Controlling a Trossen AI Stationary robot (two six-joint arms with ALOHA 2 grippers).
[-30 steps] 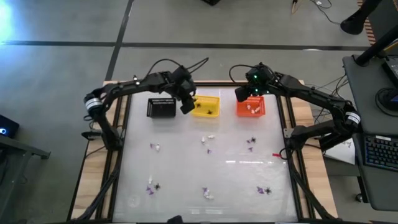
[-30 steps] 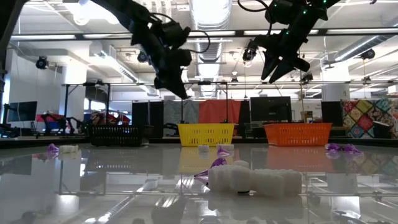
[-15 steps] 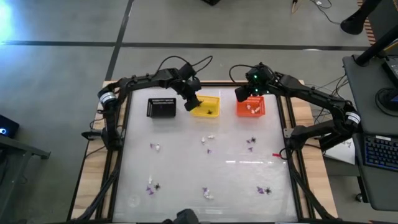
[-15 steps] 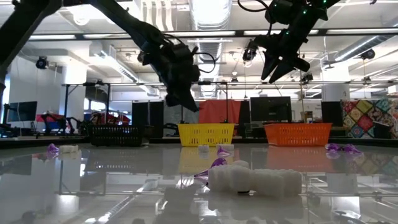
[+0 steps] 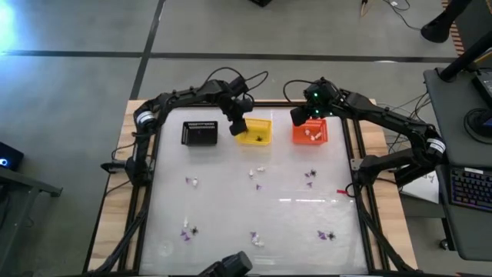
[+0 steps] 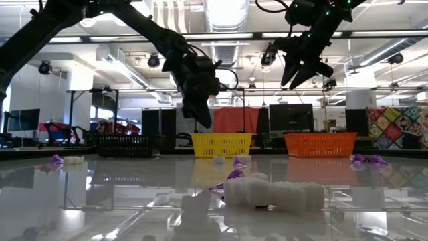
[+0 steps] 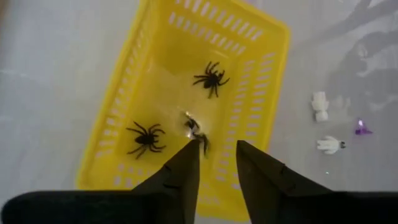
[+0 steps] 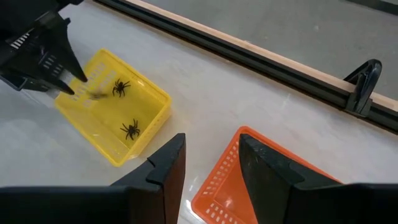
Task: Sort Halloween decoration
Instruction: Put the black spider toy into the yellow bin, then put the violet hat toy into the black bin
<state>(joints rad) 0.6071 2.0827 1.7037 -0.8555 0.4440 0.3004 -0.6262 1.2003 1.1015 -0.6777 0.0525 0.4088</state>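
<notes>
My left gripper (image 5: pixel 239 127) hangs open over the yellow basket (image 5: pixel 255 132), fingers pointing down. In the left wrist view two black spiders (image 7: pixel 146 137) (image 7: pixel 211 78) lie on the yellow basket's floor (image 7: pixel 174 68). A third small black trinket (image 7: pixel 198 129) shows blurred just off one fingertip. My right gripper (image 5: pixel 307 115) is open above the orange basket (image 5: pixel 310 132), which holds white trinkets. Purple, white and black trinkets (image 5: pixel 310 177) (image 5: pixel 260 171) lie scattered on the table. My left gripper has a small black trinket (image 7: pixel 198 129) right at the tip of one finger (image 7: pixel 189 155), above the basket floor. I cannot tell whether the finger touches it. Nothing sits between the two fingers.
A black basket (image 5: pixel 200 133) stands left of the yellow one, all three in a row at the table's far side. More trinkets lie toward the near edge (image 5: pixel 188 229) (image 5: pixel 256 240) (image 5: pixel 327 235). A large white trinket (image 6: pixel 274 194) sits close to the low camera.
My left gripper has moved toward the table's right, from between the black and yellow baskets to above the yellow basket. My right arm has kept still.
</notes>
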